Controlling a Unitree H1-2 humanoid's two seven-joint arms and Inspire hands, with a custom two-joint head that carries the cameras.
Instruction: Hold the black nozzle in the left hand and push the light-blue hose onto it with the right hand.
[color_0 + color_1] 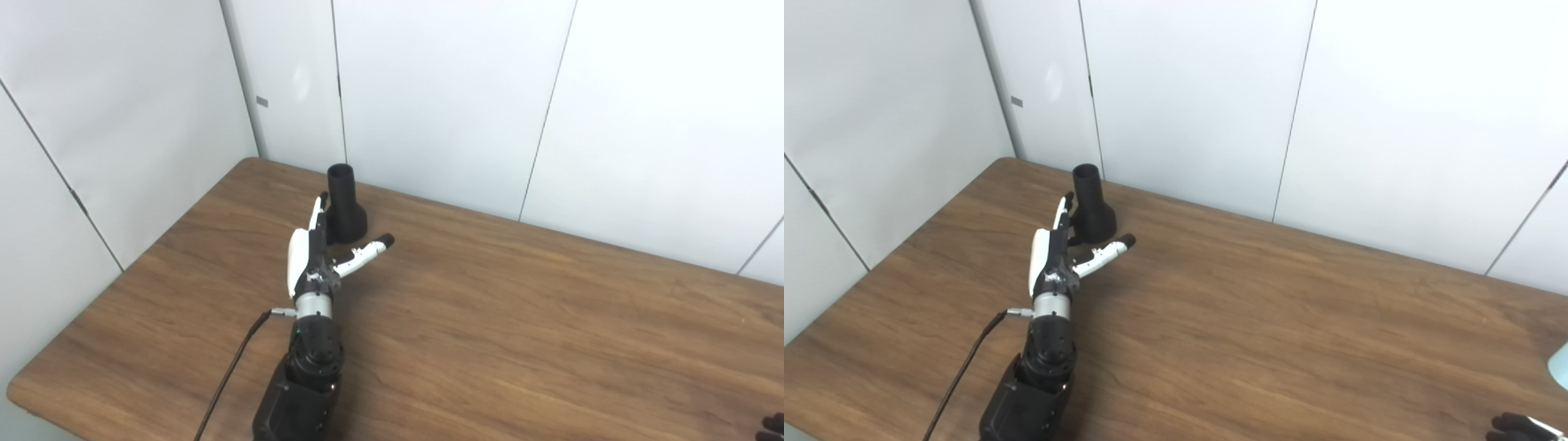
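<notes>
The black nozzle (345, 205) stands upright on its wide base near the table's far left corner, narrow tube pointing up. My left hand (318, 254) is open just in front of it: the fingers reach up along the nozzle's left side and the thumb sticks out to the right, below the base. Nothing is held. Only a dark sliver of my right hand (1519, 427) shows at the bottom right corner, too little to tell its state. A pale blue edge (1560, 366), possibly the hose, peeks in at the right border of the right eye view.
The wooden table (520, 318) stretches wide to the right of the nozzle. White wall panels (441, 98) rise directly behind its far edge. A black cable (229, 373) trails from my left wrist down to the bottom edge.
</notes>
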